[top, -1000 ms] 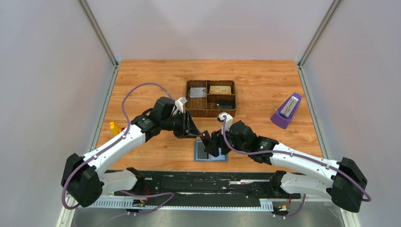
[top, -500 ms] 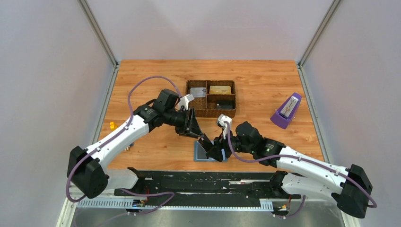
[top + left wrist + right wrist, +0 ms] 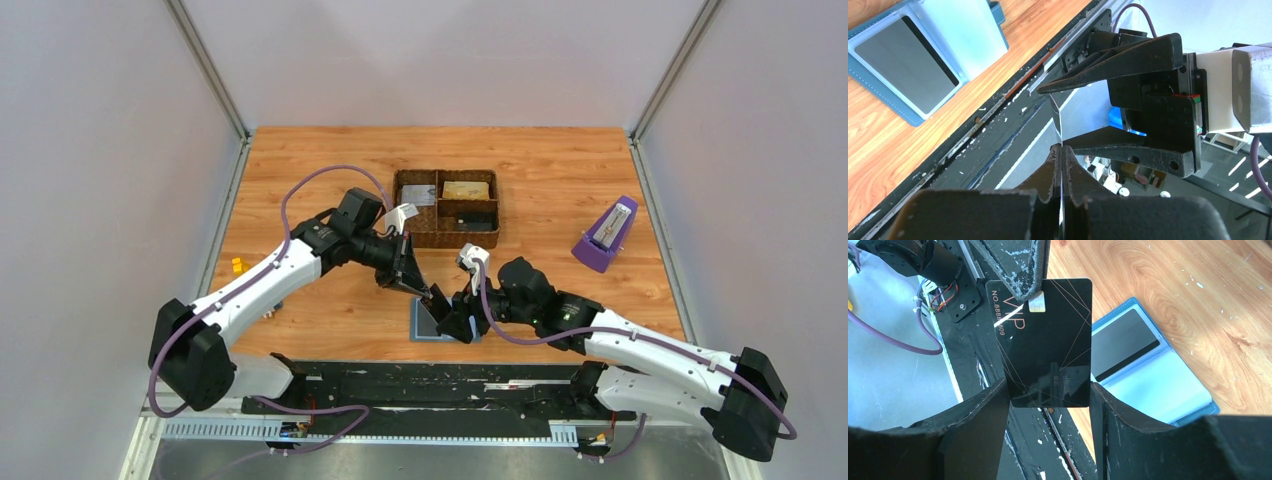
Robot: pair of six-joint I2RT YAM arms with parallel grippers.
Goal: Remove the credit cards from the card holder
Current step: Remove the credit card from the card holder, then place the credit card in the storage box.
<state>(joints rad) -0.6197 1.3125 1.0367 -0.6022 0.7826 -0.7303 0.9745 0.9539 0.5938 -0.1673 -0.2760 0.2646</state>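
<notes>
The wooden table (image 3: 560, 170) carried a brown woven tray (image 3: 445, 243) in the upper middle of the overhead view and a purple metronome (image 3: 606, 235) to its right; the card holder (image 3: 968, 30) lay open at the lower centre, near the table's front edge, with a dark card (image 3: 905, 70) in one pocket. Just above it the right gripper (image 3: 1048, 395) stood spread to a black credit card (image 3: 1048, 350), clamping its long edges clear of the holder; the left gripper (image 3: 1061, 150) was pressed together on that card's top edge beside the chip.
</notes>
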